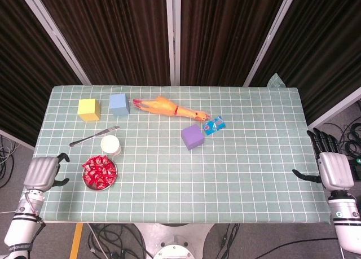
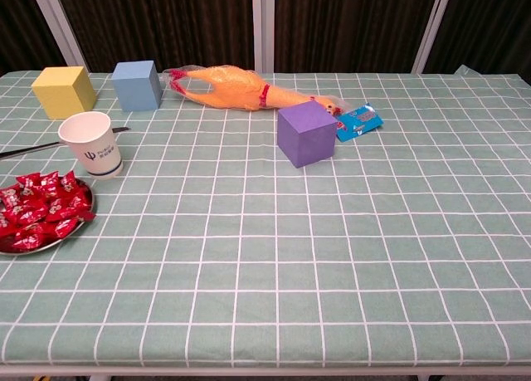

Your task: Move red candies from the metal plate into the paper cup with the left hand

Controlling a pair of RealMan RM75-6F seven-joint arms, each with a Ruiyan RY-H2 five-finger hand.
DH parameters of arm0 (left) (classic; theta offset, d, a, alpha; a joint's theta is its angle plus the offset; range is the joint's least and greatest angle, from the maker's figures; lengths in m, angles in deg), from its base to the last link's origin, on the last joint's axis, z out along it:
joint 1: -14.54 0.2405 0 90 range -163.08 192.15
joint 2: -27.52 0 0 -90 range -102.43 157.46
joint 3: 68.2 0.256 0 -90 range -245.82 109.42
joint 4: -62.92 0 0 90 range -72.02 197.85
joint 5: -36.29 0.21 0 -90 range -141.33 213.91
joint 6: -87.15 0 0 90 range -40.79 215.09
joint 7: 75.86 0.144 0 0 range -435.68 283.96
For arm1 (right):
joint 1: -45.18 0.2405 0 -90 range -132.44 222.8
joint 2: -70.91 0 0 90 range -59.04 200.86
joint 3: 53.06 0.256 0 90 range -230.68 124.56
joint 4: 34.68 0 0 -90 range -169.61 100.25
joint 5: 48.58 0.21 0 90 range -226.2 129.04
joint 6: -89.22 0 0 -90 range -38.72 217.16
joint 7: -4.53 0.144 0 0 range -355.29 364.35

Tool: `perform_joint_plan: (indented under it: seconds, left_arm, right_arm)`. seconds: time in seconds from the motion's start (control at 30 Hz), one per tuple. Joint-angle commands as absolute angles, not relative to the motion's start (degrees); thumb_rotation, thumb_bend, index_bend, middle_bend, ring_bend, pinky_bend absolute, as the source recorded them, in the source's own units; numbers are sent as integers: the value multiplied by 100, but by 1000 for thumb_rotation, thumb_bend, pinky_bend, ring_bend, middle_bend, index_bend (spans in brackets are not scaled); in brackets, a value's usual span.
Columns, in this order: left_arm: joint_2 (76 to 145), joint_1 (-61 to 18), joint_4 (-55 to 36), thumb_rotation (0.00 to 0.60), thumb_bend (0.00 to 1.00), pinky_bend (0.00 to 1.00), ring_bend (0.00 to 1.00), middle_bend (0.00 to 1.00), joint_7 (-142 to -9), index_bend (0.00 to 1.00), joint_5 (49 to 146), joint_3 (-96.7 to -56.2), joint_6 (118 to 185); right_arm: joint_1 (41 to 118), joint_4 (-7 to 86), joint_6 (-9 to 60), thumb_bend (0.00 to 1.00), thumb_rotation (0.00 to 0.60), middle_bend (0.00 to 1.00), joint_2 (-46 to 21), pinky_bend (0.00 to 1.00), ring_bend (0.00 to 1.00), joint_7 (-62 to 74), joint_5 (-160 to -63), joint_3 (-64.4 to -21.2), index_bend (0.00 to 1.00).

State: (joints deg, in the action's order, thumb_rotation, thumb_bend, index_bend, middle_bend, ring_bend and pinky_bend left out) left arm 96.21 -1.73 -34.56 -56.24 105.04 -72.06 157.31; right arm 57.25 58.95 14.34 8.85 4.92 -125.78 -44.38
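- At the near left edge of the table, the left hand [image 1: 42,172] hung just beside the metal plate [image 1: 86,180], holding nothing. Its fingers looked curled over, but I could not tell how far.
- At the near right edge, the right hand [image 1: 333,170] waited with its fingers spread and nothing in it, well apart from the job.
- The red candies [image 2: 40,209] all lay piled on the plate, so none seemed moved yet.
- Just behind the plate stood the paper cup [image 2: 91,144], upright with its mouth up, handy for a short carry.
- Farther back lay a knife [image 1: 93,136], a purple block [image 2: 306,133], a blue packet [image 2: 358,121], a rubber chicken [image 2: 236,87], and yellow [image 2: 64,91] and blue [image 2: 137,85] blocks.
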Motion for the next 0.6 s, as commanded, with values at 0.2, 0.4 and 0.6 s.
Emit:
perform_joint_plan:
  seconds: [0.2,0.4,0.6]
  left_arm:
    - [9880,-370,-3291,600,8,1000,1000,1000,-5643,399,10258,-7064,15145]
    - [10021,-449,-3136,600,12,1000,1000,1000,-5529,422,10122,-7151,15176]
    - [10288,-463,-2877,600,99,1000,1000,1000,-5811,441,10461,-7159,15330]
  right_arm:
    - [5683,5857,1481,0,496,0,912,0,0,482,-12643,-4578,0]
    - [5663,5837,1510,0,496,0,930,0,0,528,-12644,-4627,0]
    - [5669,5812,1558,0,496,0,928,0,0,545,-12588,-4632,0]
